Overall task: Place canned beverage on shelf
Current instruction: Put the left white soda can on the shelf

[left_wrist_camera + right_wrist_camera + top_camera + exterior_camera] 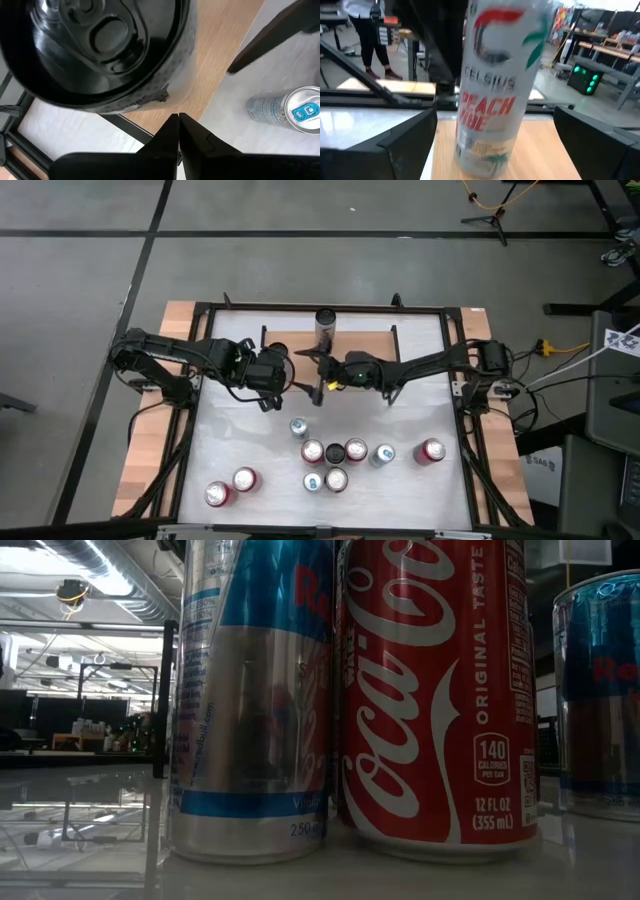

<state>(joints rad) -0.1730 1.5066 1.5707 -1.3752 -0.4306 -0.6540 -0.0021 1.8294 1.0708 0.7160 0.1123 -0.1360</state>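
A tall white canned beverage point(495, 90), printed in red and green, with a dark lid point(95, 40), stands upright on the shelf's light wood plank point(540, 150) at the table's far middle point(325, 322). My right gripper point(494, 114) is open and level. Its two fingers stand on either side of the can's lower half with a gap on each side. My left gripper point(178, 120) is shut. It hovers over the plank's edge point(220, 75) close beside the can and points steeply down. In the high view both grippers meet near the shelf's middle: left point(292, 372), right point(321, 372).
Several red and silver-blue cans point(335, 452) stand on the white tabletop nearer the front, two more at the front left point(232, 486). One silver-blue can point(292, 111) is just beside the shelf. Three cans point(430, 690) fill the low view. People and desks show beyond the table.
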